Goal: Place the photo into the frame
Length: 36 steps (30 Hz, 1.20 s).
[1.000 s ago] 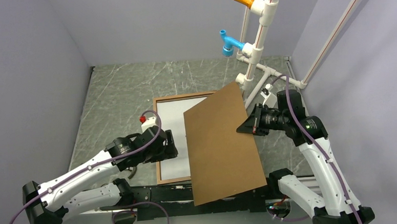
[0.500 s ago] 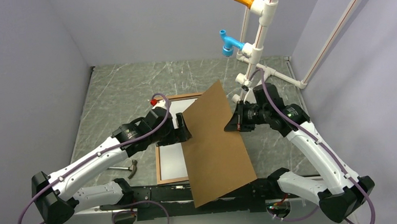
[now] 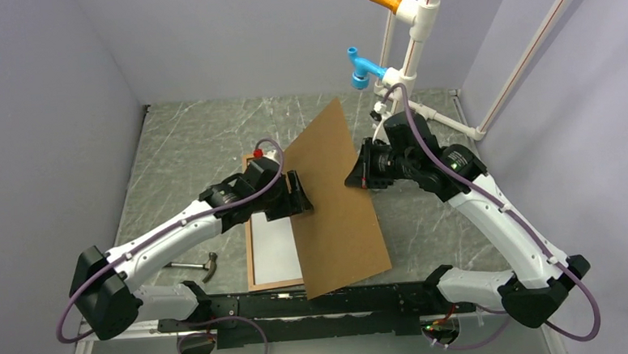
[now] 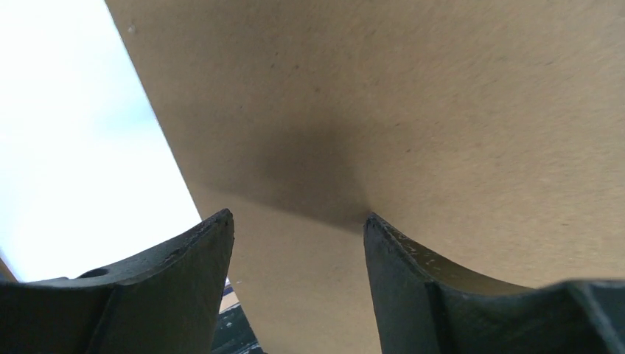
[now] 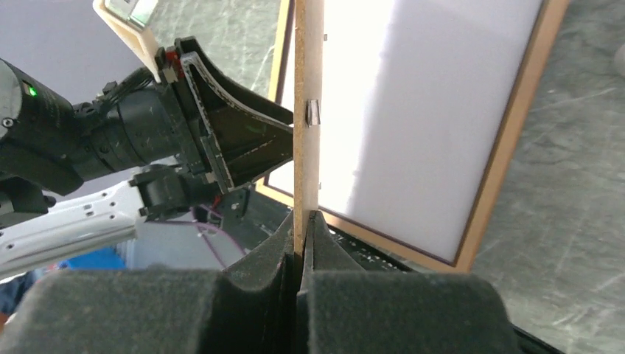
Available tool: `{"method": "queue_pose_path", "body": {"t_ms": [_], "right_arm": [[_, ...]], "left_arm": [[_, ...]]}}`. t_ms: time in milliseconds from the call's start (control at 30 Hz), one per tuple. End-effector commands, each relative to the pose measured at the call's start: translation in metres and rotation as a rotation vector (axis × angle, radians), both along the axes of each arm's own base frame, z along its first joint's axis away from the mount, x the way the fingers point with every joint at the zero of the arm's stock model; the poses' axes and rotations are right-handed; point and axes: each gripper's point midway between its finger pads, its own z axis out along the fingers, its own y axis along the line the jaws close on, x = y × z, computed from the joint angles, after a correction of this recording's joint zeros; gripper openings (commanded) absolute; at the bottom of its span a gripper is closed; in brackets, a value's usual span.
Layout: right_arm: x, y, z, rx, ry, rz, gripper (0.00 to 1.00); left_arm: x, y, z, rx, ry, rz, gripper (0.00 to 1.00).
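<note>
Backing board [image 3: 336, 200] is held tilted off the frame [image 3: 250, 257] and photo [image 3: 274, 248], clamped edgewise by the right gripper [image 5: 302, 228]; left gripper [image 4: 298, 221] is posed jaws-apart at its left edge, likely for support.

Backing board [image 3: 337, 216] tipped steeper, swung left; left end effector [image 3: 302, 200] advanced to its edge.
</note>
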Motion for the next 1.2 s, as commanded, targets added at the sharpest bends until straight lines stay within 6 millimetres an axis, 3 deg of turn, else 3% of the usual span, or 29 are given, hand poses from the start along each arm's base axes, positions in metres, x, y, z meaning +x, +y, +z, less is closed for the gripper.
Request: {"method": "queue_pose_path", "body": {"t_ms": [0,167,367,467,633,833,967,1167], "right_arm": [[0.013,0.01,0.04,0.036,-0.11,-0.011,0.0],[0.02,0.011,0.034,-0.036,-0.108,-0.005,0.03],[0.012,0.034,0.05,0.066,-0.12,0.081,0.26],[0.006,0.045,0.052,0.12,-0.107,0.128,0.43],[-0.003,0.058,0.045,0.175,-0.07,0.182,0.59],[-0.012,0.066,0.06,0.253,-0.093,0.224,0.64],[-0.021,0.076,0.066,0.305,-0.1,0.288,0.66],[-0.035,0.091,0.059,0.33,-0.08,0.373,0.68]], "left_arm": [[0.006,-0.016,0.004,-0.039,-0.001,-0.029,0.66],[0.002,-0.016,-0.02,-0.013,0.05,-0.036,0.58],[-0.001,-0.017,-0.035,-0.002,0.078,-0.043,0.52],[-0.003,-0.014,-0.038,-0.001,0.08,-0.037,0.53],[-0.006,-0.008,-0.036,0.001,0.061,-0.036,0.63],[-0.007,-0.001,-0.002,-0.049,-0.01,-0.039,0.83],[-0.009,0.009,0.042,-0.16,-0.089,-0.026,0.89],[-0.013,0.029,0.105,-0.342,-0.219,0.03,0.93]]}}
